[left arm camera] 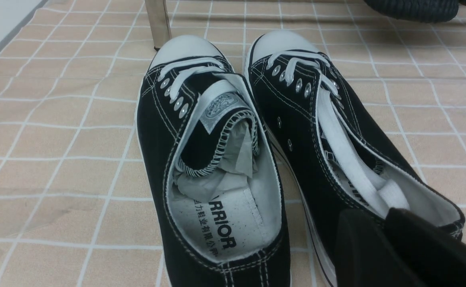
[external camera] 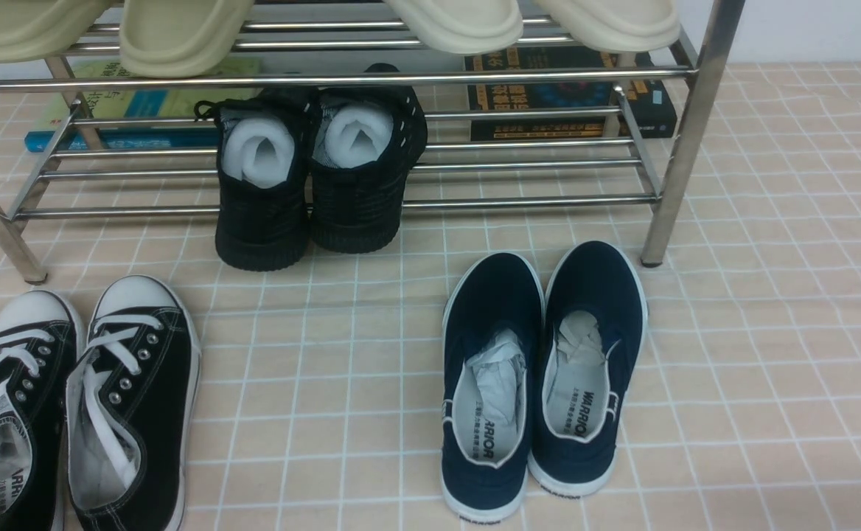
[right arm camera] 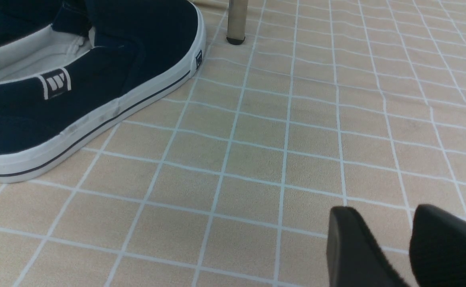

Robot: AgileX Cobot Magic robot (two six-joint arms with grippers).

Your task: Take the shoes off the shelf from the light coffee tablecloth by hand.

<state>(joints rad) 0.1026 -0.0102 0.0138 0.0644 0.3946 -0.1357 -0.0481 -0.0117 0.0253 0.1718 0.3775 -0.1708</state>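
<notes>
Left tool (left arm camera: 380,217) at the right sneaker's heel collar, grip state unclear. Shoes (external camera: 69,405) on tablecloth (external camera: 769,332), front-left of shelf (external camera: 685,140). Right tool (right arm camera: 406,235) slightly parted, empty.

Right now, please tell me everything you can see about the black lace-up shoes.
The black lace-up shoes look like canvas, with white toe caps, white laces, metal eyelets and white soles. They lie side by side on the checked tablecloth, off the shelf, toes toward its leg. Crumpled paper fills one. The left gripper sits at one shoe's heel; contact is unclear.
</notes>
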